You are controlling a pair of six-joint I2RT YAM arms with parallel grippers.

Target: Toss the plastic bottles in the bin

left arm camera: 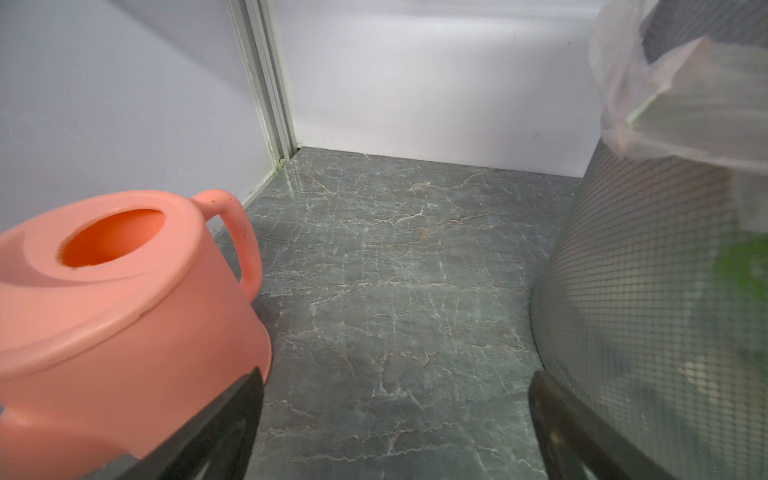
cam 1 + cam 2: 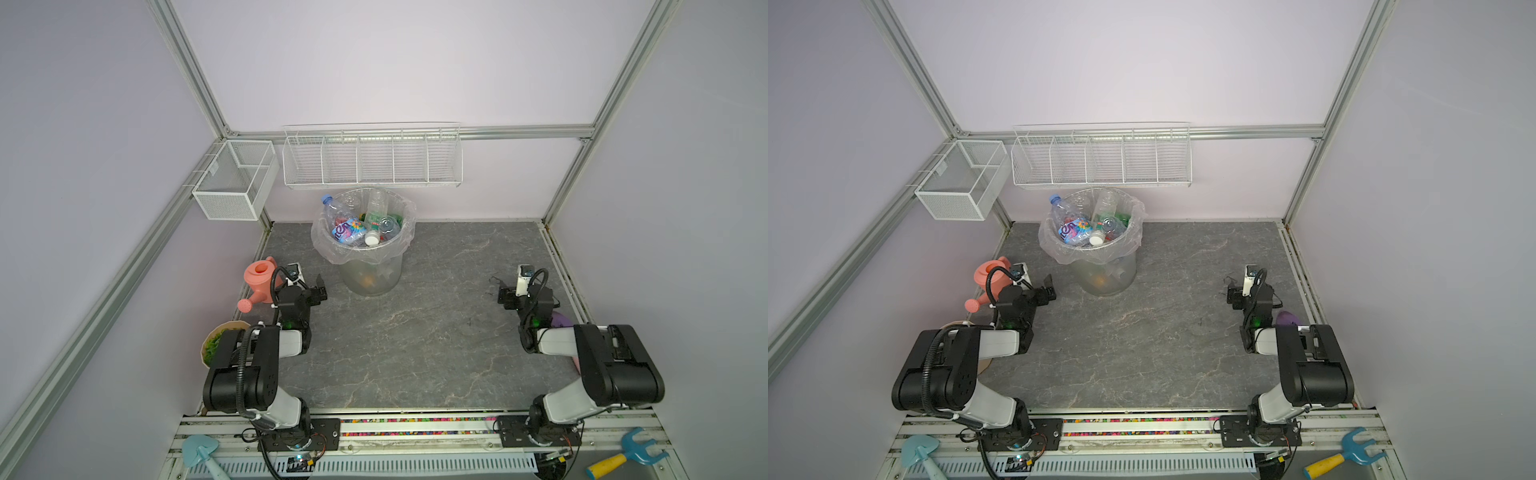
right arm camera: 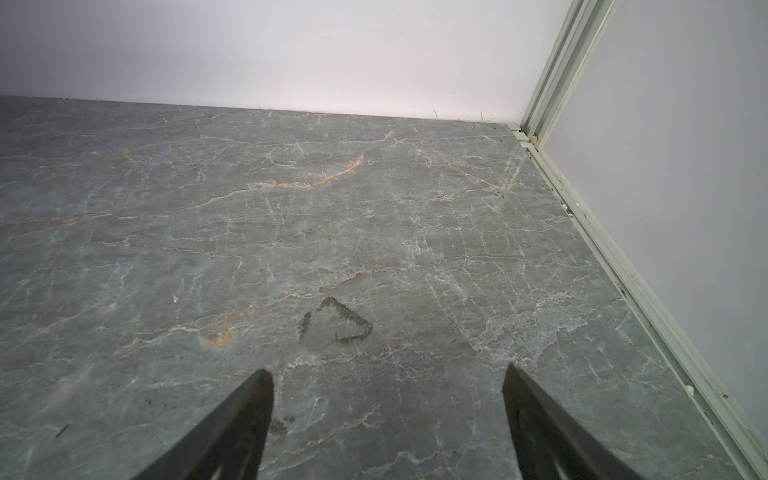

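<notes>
- The plastic bottles (image 2: 362, 226) lay heaped inside the bin (image 2: 371, 277) at the back. I saw none on the table (image 2: 415, 340), so the job looked finished.
- The left gripper (image 1: 395, 382) hung wide open and empty between the watering can (image 1: 124, 291) and the bin's wall, near both.
- The right gripper (image 3: 386, 376) gaped empty over bare table beside the side rail (image 3: 615, 266).
- Any next move on the left wanted a straight pull back.
</notes>
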